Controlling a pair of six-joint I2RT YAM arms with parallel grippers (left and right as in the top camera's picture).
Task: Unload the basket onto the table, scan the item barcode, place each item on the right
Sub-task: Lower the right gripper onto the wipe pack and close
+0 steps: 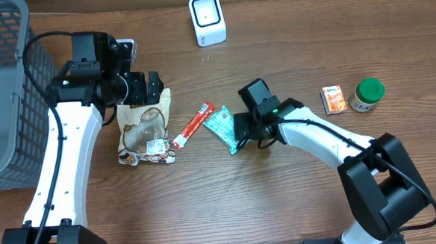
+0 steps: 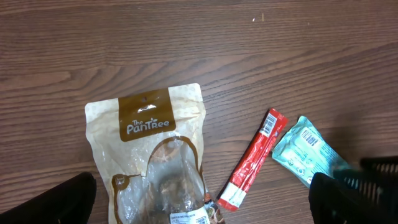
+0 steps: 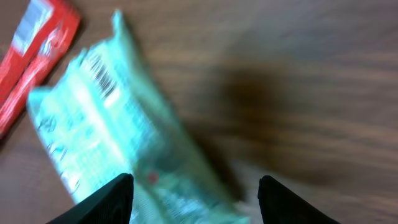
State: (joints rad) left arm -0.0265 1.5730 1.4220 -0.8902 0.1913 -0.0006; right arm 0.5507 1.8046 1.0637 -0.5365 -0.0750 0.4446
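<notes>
The left arm [image 1: 62,145] extends forward from its base with the wrist turned inward and the left gripper [image 1: 155,86] at full jaw spread, while the right arm [image 1: 316,135] reaches leftward and low — the right gripper [image 1: 239,130] angled downward, jaws partly apart.

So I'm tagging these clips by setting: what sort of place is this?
Probably a mock shop checkout on a wooden table: a white barcode scanner at the far edge, a grey basket on one side, and packaged snacks such as the teal packet.
</notes>
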